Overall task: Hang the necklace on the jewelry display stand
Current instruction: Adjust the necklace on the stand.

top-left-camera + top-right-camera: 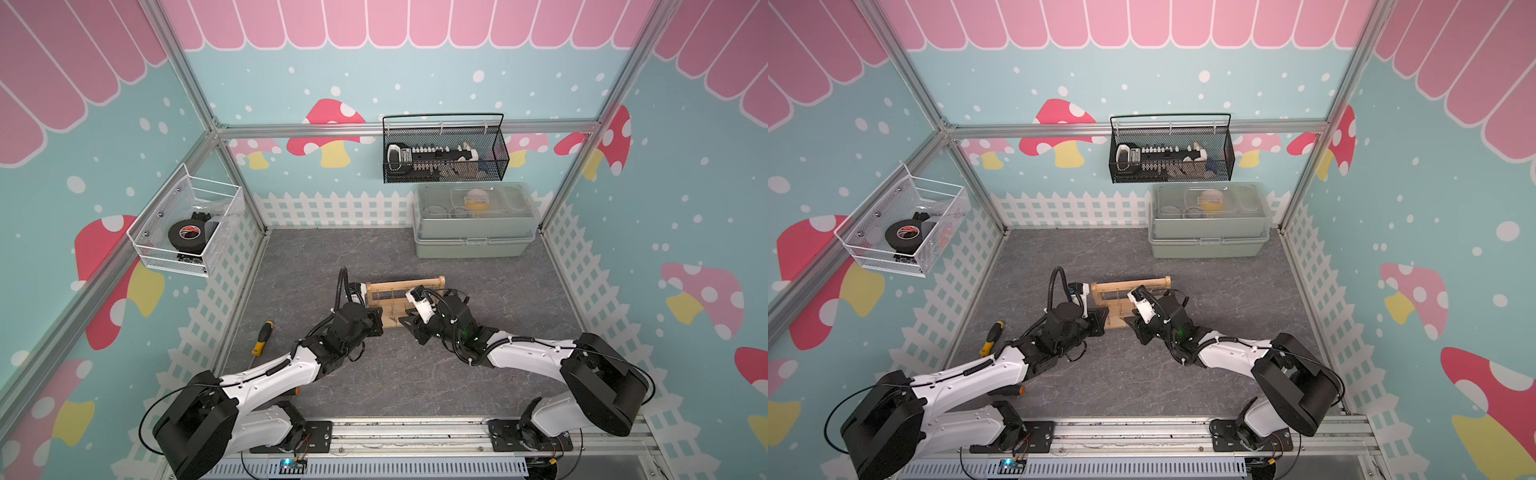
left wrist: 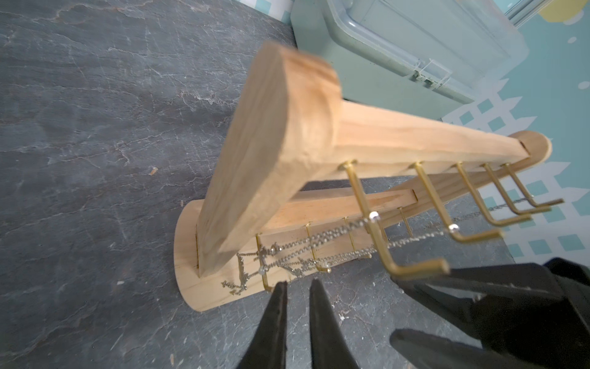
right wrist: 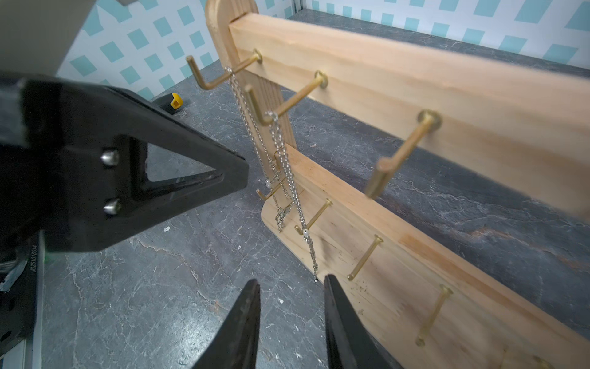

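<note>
- Nearest, left claw: parted by only a narrow slit, gripping nothing, tips well above the table just short of the stand's base.
- Beside it, right claw: parted wider, likewise empty, aimed at the same front edge, with the loose chain end dangling just ahead of its tips, not pinched.
- Next out, necklace: draped over the two top hooks at the left end of the jewelry display stand, strands falling to the base and gathering there.
- Lies ahead of and above both claws; runs vertically, crosswise to the long crossbar stretching side to side between the arms.
- Sits closer to the left claw, judging by both top views; comes near the right claw only at its lowest tip.
- Looks hung already; probably still calls for closing both claws again at the stand.
- Farthest back, grey-green lidded box by the wall, well apart.
</note>
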